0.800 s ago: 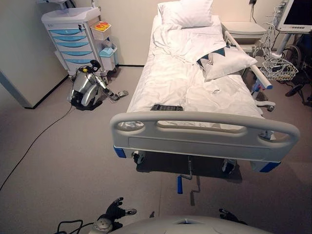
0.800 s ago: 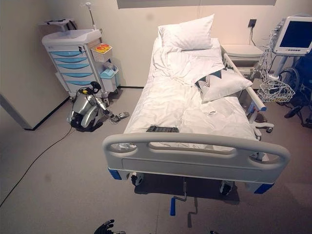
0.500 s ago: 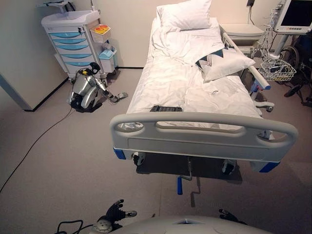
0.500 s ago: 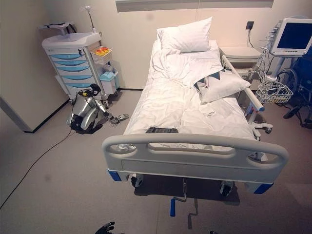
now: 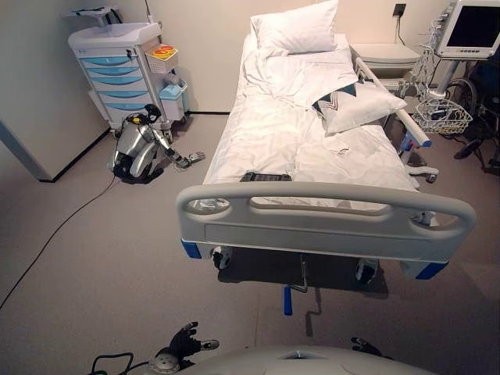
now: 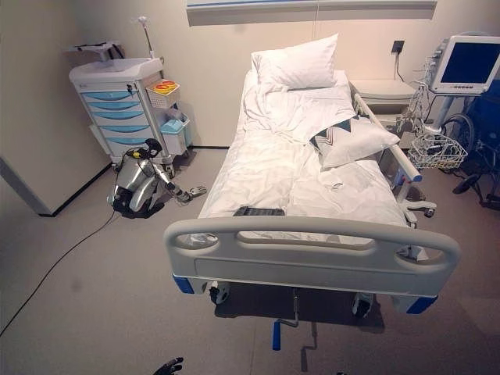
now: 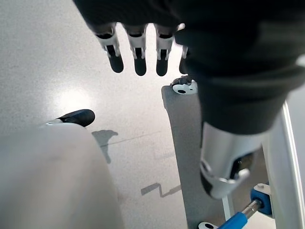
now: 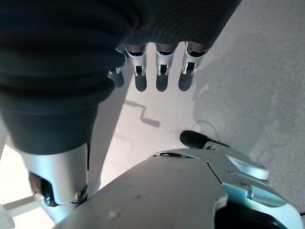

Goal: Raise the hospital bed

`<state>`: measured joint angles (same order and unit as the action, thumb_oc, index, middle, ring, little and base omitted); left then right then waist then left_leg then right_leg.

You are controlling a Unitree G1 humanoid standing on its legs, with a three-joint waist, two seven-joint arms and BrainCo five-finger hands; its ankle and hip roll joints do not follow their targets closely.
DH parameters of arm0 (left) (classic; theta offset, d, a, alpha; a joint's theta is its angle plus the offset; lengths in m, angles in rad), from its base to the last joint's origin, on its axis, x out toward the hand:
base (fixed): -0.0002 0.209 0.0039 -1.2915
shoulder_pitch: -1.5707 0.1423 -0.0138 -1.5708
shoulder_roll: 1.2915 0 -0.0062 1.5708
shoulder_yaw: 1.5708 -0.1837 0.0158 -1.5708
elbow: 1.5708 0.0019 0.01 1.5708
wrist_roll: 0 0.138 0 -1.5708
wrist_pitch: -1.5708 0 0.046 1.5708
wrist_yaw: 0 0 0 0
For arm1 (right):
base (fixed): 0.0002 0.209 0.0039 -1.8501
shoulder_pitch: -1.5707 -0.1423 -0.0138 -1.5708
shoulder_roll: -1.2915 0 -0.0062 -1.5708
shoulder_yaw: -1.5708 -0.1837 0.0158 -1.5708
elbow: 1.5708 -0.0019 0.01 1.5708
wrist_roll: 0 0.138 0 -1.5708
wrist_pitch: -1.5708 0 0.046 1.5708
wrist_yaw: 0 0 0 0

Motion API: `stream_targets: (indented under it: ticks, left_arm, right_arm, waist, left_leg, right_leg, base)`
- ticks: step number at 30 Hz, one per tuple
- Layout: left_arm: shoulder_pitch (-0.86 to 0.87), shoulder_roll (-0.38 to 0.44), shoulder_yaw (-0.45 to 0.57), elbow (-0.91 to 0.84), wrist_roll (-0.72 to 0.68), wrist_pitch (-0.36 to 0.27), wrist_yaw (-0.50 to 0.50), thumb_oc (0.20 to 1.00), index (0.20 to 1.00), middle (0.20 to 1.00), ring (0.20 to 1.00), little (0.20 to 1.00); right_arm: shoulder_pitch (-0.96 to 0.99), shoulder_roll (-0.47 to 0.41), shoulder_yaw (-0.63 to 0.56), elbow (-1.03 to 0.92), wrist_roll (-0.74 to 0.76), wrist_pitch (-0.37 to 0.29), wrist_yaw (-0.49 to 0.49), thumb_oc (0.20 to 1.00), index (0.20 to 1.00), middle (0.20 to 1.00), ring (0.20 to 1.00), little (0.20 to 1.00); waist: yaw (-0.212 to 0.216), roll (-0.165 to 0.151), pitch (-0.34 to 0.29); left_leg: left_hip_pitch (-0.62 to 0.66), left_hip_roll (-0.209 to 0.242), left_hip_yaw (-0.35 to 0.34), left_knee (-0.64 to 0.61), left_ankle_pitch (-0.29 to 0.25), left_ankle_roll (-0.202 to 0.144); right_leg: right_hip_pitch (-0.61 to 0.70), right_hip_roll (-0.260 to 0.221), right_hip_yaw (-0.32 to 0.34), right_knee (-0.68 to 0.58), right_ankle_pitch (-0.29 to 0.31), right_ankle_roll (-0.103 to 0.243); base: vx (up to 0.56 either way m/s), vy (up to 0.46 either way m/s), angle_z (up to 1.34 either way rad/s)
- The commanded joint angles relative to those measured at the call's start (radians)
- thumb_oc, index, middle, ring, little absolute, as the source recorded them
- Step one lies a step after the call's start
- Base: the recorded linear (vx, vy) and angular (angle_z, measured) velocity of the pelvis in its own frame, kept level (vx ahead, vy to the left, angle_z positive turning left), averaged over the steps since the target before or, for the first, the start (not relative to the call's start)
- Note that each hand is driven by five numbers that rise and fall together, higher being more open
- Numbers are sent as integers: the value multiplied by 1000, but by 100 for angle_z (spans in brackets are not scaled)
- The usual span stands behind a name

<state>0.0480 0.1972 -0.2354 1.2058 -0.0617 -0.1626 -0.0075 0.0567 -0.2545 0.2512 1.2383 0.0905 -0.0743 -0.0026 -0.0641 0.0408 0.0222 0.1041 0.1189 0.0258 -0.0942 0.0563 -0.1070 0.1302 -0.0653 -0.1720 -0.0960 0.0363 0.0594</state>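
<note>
- Nothing in the room has moved since the earlier frames; the camera alone has shifted a little, and both hands hang low as before.
- Hospital bed stands in the middle of the room, headboard end at the far wall, its mattress lying flat.
- Blue-handled crank sticks out above the floor under the bed's grey footboard.
- Black remote lies on the white sheet just behind the footboard.
- Left hand hangs over bare floor short of the footboard, fingers straight and holding nothing.
- Right hand hangs likewise, fingers straight, empty.
- Medical cart with blue drawers stands left of the bed; a monitor stands to its right.
</note>
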Motion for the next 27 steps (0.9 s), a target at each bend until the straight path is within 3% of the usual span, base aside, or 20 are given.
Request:
stream_targets:
  ticks: [1,8,10,13,14,21,22,27]
  left_arm:
    - [-95,30,21,-7,-47,-30,25,1000,1000,1000,1000,1000]
    - [-108,117,0,-294,-153,-65,-21,1000,1000,1000,1000,1000]
    - [-116,201,1,-515,-174,-91,-18,1000,1000,1000,1000,1000]
    - [-135,244,14,-617,-181,-105,0,1000,1000,1000,1000,1000]
    - [-178,272,2,-714,-210,-106,17,1000,1000,1000,1000,1000]
    - [-249,280,-5,-894,-290,-120,41,1000,1000,1000,1000,1000]
    - [-258,289,-17,-972,-279,-120,44,1000,1000,1000,1000,1000]
    - [-314,328,-60,-1066,-254,-132,44,1000,1000,1000,1000,1000]
  right_arm:
    - [-85,14,9,8,48,-20,-2,1000,1000,1000,1000,1000]
    - [-96,-37,-14,-93,141,-37,38,1000,1000,1000,1000,1000]
    - [-113,-73,-21,-191,187,-48,53,1000,1000,1000,1000,1000]
    - [-134,-98,-28,-273,226,-59,53,1000,1000,1000,1000,1000]
    - [-258,-70,19,-406,261,-50,5,1000,1000,1000,1000,1000]
    - [-367,-57,44,-412,315,-80,-17,1000,1000,1000,1000,1000]
    - [-394,-62,36,-457,333,-92,-29,1000,1000,1000,1000,1000]
    - [-449,-71,49,-487,332,-103,-43,1000,1000,1000,1000,1000]
  waist:
    - [-2,-66,65]
    - [-11,-62,125]
    - [-17,-60,181]
    - [-19,-61,221]
    - [-10,-59,263]
    - [-4,-51,352]
    - [-8,-46,388]
    - [-15,-31,435]
  left_leg:
    - [43,-62,16,33,-66,42]
    - [-43,-62,8,141,-86,44]
    - [-118,-63,3,171,-75,40]
    - [-196,-64,-7,200,-64,36]
    - [-271,-66,-16,243,-60,33]
    - [-494,-61,-26,466,-115,38]
    - [-557,-61,-20,524,-126,42]
    - [-661,-64,-11,524,-105,45]
  right_leg:
    - [-2,-60,14,31,-4,101]
    - [-86,-61,22,143,-34,87]
    - [-176,-56,24,195,-35,89]
    - [-259,-57,26,237,-33,89]
    - [-330,-62,23,279,-36,86]
    - [-535,-76,38,475,-88,68]
    - [-602,-84,47,523,-87,68]
    - [-722,-91,51,540,-64,71]
  base:
    - [-55,-17,-1]
    - [-81,-15,0]
    - [-219,-10,-1]
    - [-279,-30,-1]
    - [-181,-43,6]
    - [-138,-18,4]
    - [-95,19,9]
    - [-129,35,0]
